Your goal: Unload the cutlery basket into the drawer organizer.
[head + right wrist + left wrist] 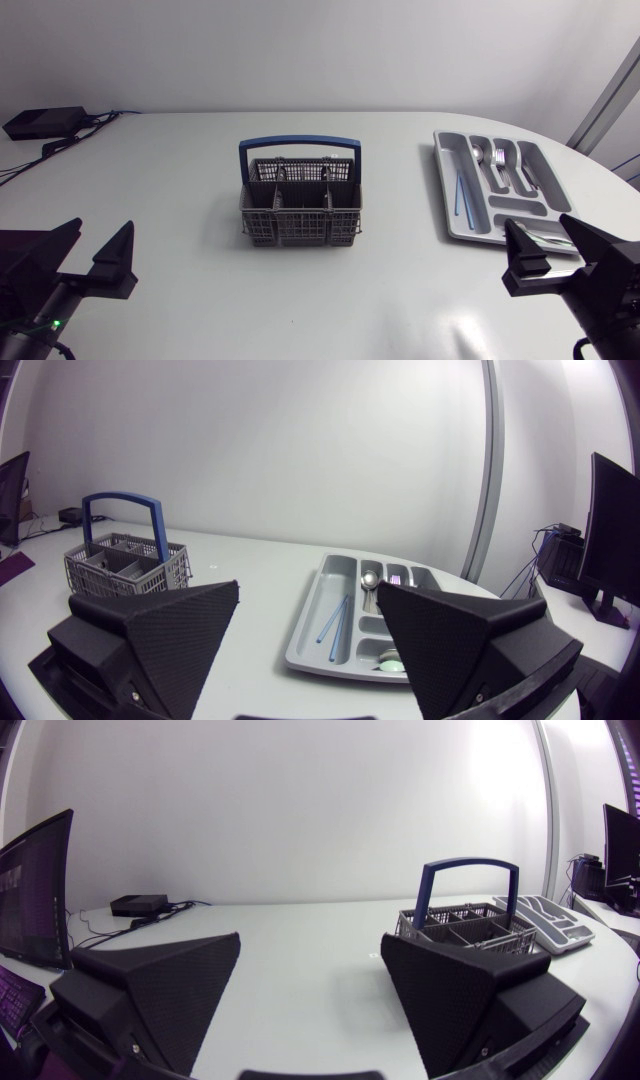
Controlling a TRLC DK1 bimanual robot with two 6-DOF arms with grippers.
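Grey plastic mesh basket [300, 214] with blue handle, smooth grey plastic organizer [447, 200], shiny metal spoons [497, 156], matte white table [180, 180]

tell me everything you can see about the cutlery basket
The cutlery basket is a grey, plastic-looking mesh box with a blue arched handle standing up over it. Dividers split it into several compartments; no cutlery shows in them. It stands upright near the middle of the table, apart from the drawer organizer on its right. Only the table touches it.

The right gripper [540, 230] hid the near corner of the drawer organizer [445, 190] at the right edge of the tabletop [180, 200]. The cutlery basket [300, 228] held nothing.
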